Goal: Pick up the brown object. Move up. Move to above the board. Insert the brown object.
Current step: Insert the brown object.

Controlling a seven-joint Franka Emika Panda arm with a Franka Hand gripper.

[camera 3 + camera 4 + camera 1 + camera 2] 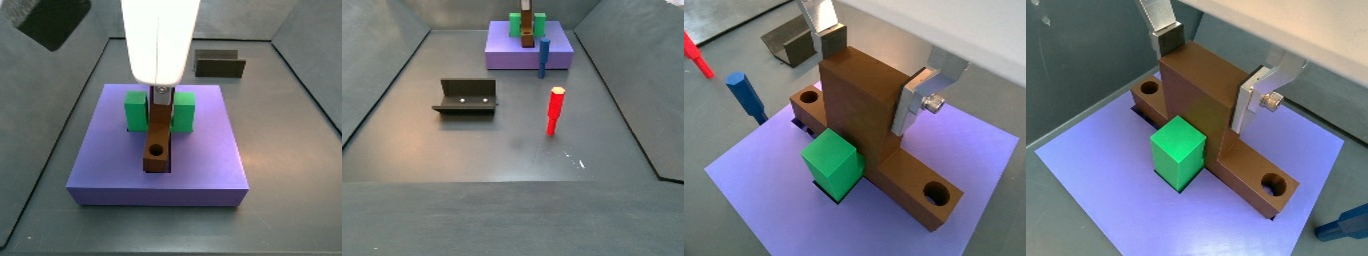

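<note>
In both wrist views the brown object (858, 120) (1200, 110) stands as an upright slab between my fingers. Its foot meets a low brown bar with a round hole at each end, lying along the middle of the purple board (764, 190) (1106, 195). My gripper (871, 78) (1208, 75) is shut on the slab's top, one dark pad at its far corner and one silver plate flat against its side. A green block (834, 160) (1177, 148) stands against the slab. In a side view the gripper (162, 95) hangs over the board (120, 160).
A blue peg (744, 97) (544, 58) stands at the board's edge. On the grey floor farther off are a red peg (553, 110) and a dark open box (466, 96) (219, 64). Grey walls enclose the floor.
</note>
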